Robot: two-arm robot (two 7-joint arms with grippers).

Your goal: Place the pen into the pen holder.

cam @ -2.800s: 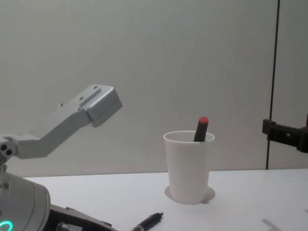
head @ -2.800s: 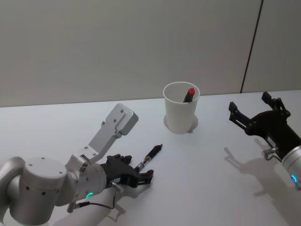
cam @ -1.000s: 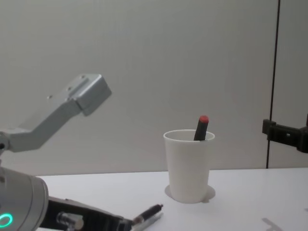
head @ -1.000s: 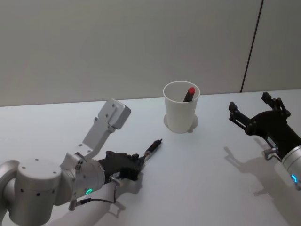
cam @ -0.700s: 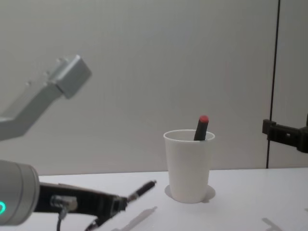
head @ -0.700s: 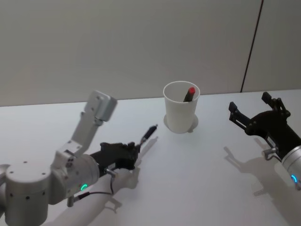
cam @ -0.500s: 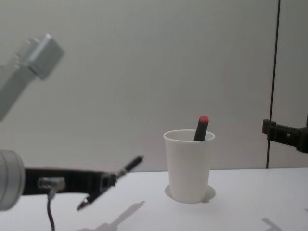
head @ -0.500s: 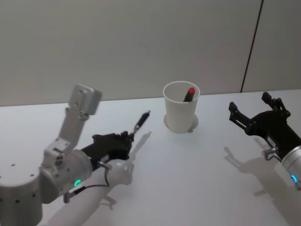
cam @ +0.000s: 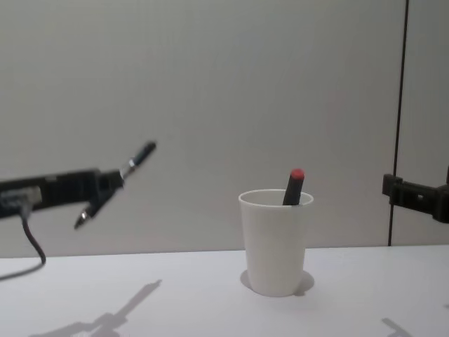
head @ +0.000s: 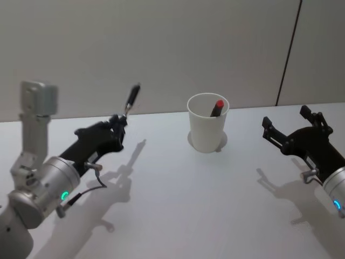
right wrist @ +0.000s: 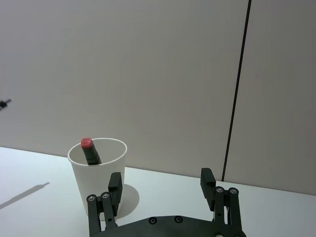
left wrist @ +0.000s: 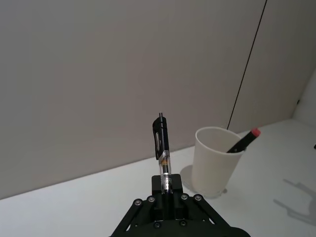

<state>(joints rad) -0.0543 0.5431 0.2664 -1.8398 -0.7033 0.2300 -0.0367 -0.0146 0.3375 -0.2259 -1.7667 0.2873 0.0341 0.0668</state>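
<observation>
Left gripper [head: 119, 124], fingers closed near mid-barrel on the black-and-clear plastic pen [head: 131, 98] (light, stiff, prob. slick), is left of the white paper-cup pen holder [head: 207, 134]; right gripper [head: 285, 121] idles open at right.

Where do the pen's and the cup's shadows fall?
Head view: the pen, clamped in the left gripper, throws a thin shadow on the table beside that gripper; the pen holder's hugs its base; the open right gripper shadows the table nearby. Chest view: the pen's shadow lies left of the holder.

White table [head: 215, 210] with upright pen holder [head: 207, 134]
</observation>
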